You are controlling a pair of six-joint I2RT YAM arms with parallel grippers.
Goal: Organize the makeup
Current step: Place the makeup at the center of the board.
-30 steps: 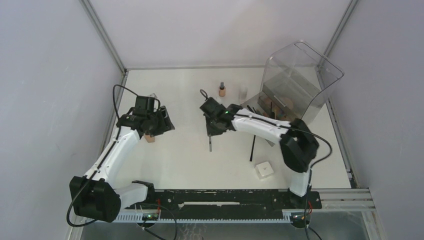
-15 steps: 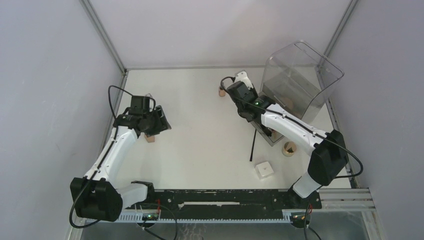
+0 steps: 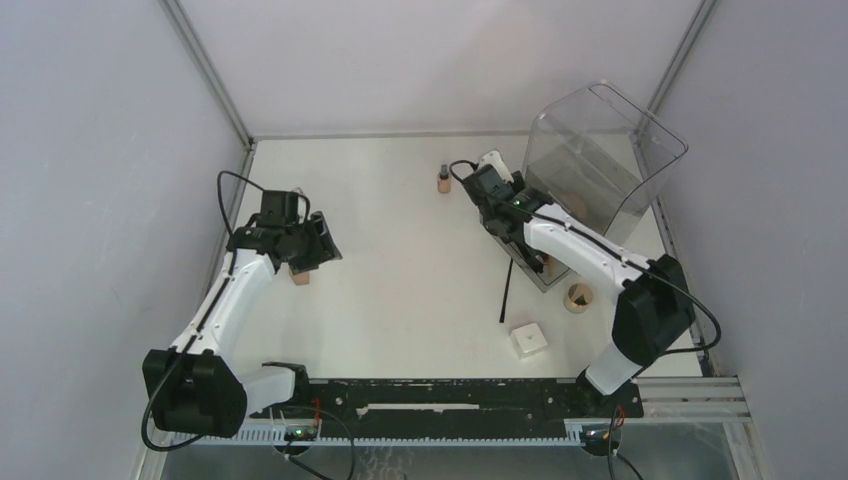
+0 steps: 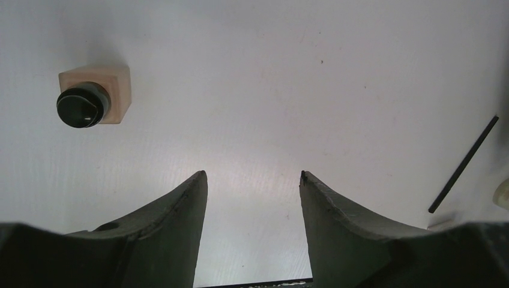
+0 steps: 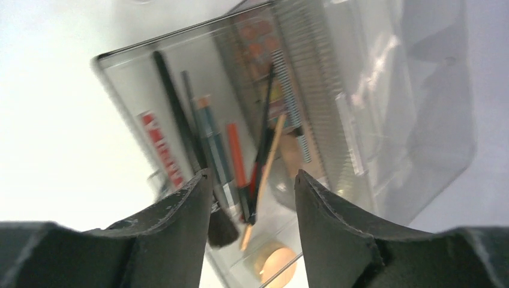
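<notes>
My right gripper (image 3: 521, 237) hangs open over a shallow clear tray (image 5: 126, 66) next to the big clear bin (image 3: 600, 160). In the tray lie a dark-headed brush (image 5: 221, 229), thin black pencils (image 5: 174, 114) and a red stick (image 5: 237, 156). My left gripper (image 4: 252, 175) is open and empty above bare table. A tan dark-capped bottle (image 4: 95, 99) stands just beyond and left of it. Another tan bottle (image 3: 443, 181) stands at the back. On the table lie a black pencil (image 3: 505, 295), a white box (image 3: 528, 338) and a round puff (image 3: 579, 295).
The clear bin stands upright at the back right, against the frame's corner post. Grey walls close off the left, back and right sides. A black rail (image 3: 450, 395) with both arm bases runs along the near edge.
My right arm swung from mid-table to the tray by the bin with a black brush, then opened; the brush now lies in the tray. The left arm barely moved.
</notes>
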